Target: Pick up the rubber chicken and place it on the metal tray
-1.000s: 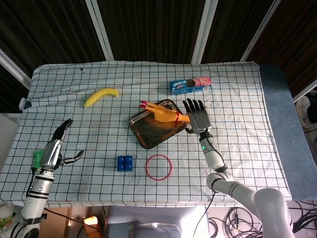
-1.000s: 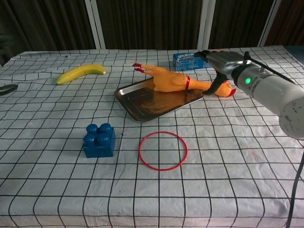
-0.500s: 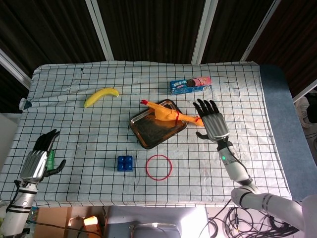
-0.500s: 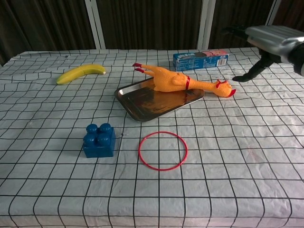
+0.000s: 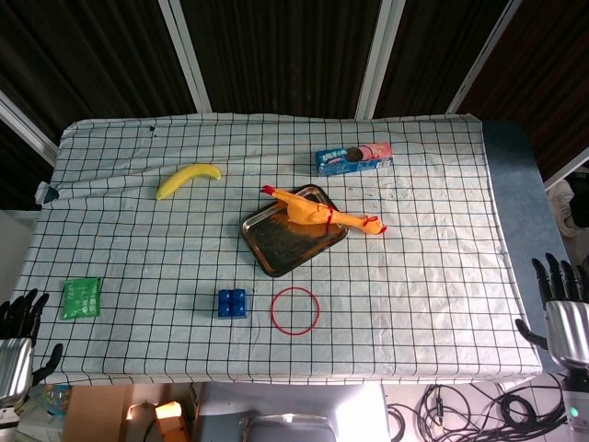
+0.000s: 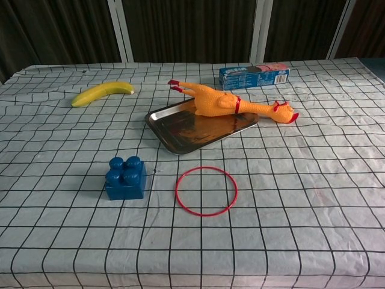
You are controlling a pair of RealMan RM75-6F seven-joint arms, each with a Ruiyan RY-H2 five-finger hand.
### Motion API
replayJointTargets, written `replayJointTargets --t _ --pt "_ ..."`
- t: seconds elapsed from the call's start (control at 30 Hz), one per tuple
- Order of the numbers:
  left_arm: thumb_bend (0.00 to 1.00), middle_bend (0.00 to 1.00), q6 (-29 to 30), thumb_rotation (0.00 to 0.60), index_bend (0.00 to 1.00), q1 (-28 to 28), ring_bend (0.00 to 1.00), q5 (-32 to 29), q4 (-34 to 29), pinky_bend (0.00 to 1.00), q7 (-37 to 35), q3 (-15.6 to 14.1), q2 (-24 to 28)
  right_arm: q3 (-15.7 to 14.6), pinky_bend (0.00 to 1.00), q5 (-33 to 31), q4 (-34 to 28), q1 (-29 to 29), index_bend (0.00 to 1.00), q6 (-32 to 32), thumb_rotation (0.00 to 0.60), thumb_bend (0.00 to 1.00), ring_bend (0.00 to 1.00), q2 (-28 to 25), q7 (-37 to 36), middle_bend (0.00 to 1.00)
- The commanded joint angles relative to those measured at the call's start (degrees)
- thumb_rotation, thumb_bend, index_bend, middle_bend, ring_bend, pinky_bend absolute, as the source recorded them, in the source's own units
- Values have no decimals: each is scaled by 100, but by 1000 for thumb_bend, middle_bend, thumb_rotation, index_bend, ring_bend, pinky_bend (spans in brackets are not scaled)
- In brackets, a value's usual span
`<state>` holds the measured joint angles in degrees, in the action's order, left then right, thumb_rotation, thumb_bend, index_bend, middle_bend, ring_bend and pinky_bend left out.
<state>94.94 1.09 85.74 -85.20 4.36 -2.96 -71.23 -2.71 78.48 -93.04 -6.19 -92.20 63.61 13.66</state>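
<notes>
While rubber chicken (image 5: 317,214) lies across metal tray (image 5: 276,247) | both hands empty, fingers spread, well apart.

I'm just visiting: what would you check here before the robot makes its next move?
1. Rubber chicken body on the metal tray: ok.
2. Whole chicken inside the tray: not ok; head and neck overhang one rim onto the cloth, feet stick past the other.
3. Right hand holds nothing: ok, fingers apart, at the table's edge.
4. Left hand holds nothing: ok, off the table corner.
5. Red ring and blue block apart from the tray: ok.
</notes>
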Motion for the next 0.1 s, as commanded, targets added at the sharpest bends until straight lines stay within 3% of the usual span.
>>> replayJointTargets --t 0.03,0.1 --pt "350 0 112 600 0 -127 0 200 111 0 15 -51 -49 -37 0 204 116 163 0 -79 600 114 0 -17 -179 0" --pt "351 0 100 600 0 -142 0 259 122 0 10 -62 -42 1 0 173 112 167 0 22 600 114 0 -43 -222 0"
